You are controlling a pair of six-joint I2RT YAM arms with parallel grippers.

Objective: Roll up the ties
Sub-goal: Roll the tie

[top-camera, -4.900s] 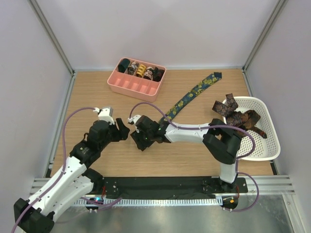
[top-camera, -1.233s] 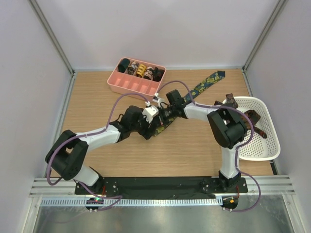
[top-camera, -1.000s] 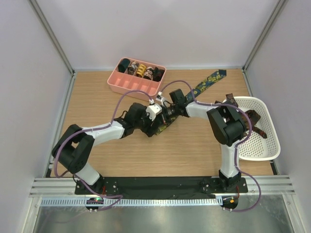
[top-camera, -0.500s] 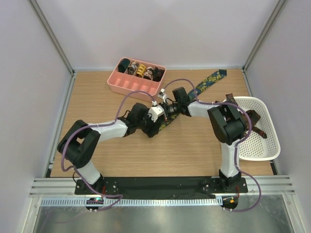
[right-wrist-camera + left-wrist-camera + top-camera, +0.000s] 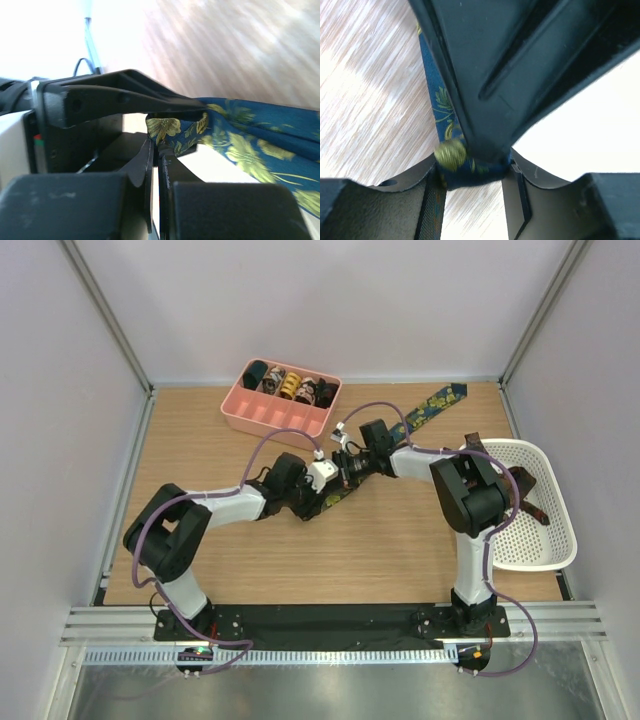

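Note:
A navy tie (image 5: 425, 412) with yellow-green print lies slantwise across the table, its wide pointed end far right. Its near end is folded up at the centre, where both grippers meet. My right gripper (image 5: 340, 468) is shut on that folded end; the right wrist view shows the printed fabric (image 5: 240, 145) pinched at the tips of the right gripper (image 5: 158, 147). My left gripper (image 5: 322, 490) faces it from the left. In the left wrist view the left gripper (image 5: 475, 172) has a finger against each side of the blue fold (image 5: 437, 100), with the right gripper's dark fingers between them.
A pink tray (image 5: 270, 425) at the back holds several rolled ties (image 5: 290, 383) in its far row. A white basket (image 5: 560, 550) at the right edge holds brown patterned ties (image 5: 495, 480). Purple cables arch over both arms.
My left gripper's jaws have narrowed onto the tie's folded end. Both grippers have crept slightly right and farther along the tie, and the right gripper has closed.

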